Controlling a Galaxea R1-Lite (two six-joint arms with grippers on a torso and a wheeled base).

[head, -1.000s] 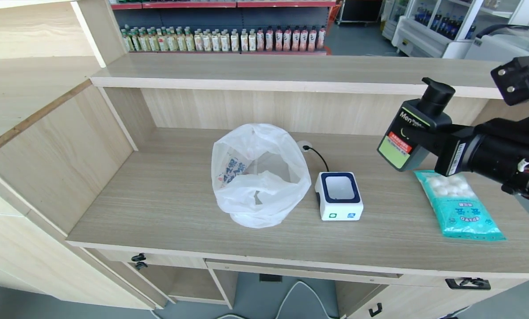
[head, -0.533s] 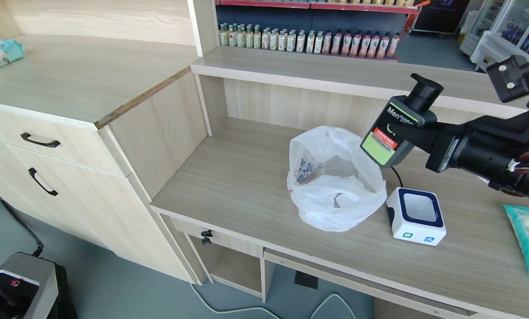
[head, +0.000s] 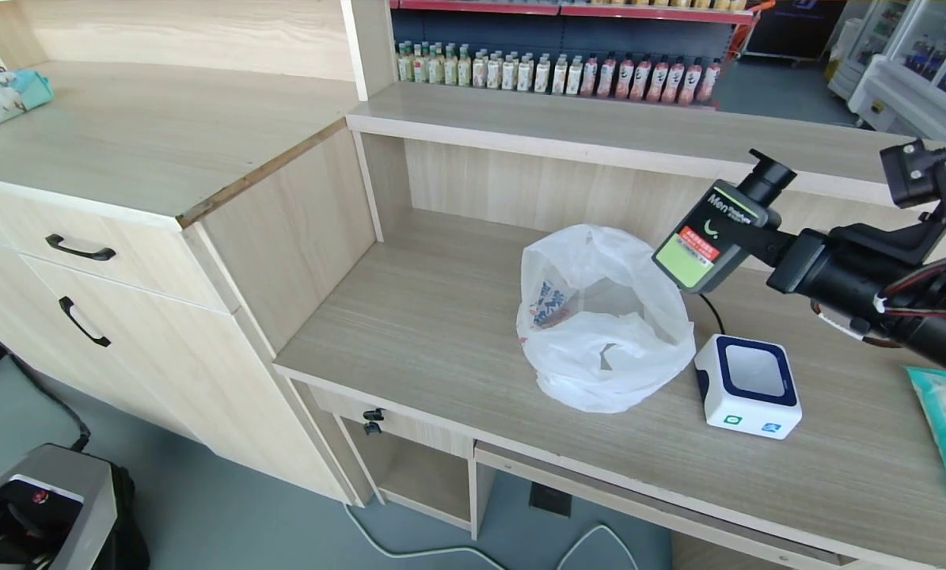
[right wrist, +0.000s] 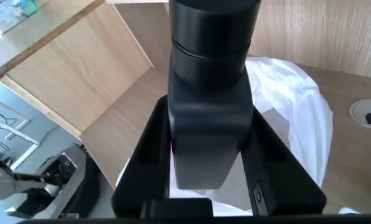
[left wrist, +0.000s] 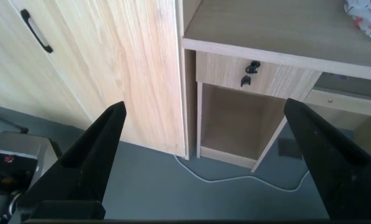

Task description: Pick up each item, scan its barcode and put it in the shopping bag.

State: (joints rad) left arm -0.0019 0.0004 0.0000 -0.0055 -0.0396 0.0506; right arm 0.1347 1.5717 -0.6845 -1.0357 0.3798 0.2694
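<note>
The right gripper (head: 761, 244) is clamped on the dark bottle (head: 714, 241), holding it tilted in mid-air at the open shopping bag's (head: 603, 317) two o'clock, above the scanner (head: 748, 385) at the bag's four o'clock, presumably to show its barcode before bagging.

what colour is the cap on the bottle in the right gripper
Black. The round cap on the dark green-labelled bottle shows best in the head view.

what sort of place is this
Most likely a shop checkout: a barcode scanner and an open shopping bag sit on the counter, and rows of bottled drinks line shelves behind it.
</note>
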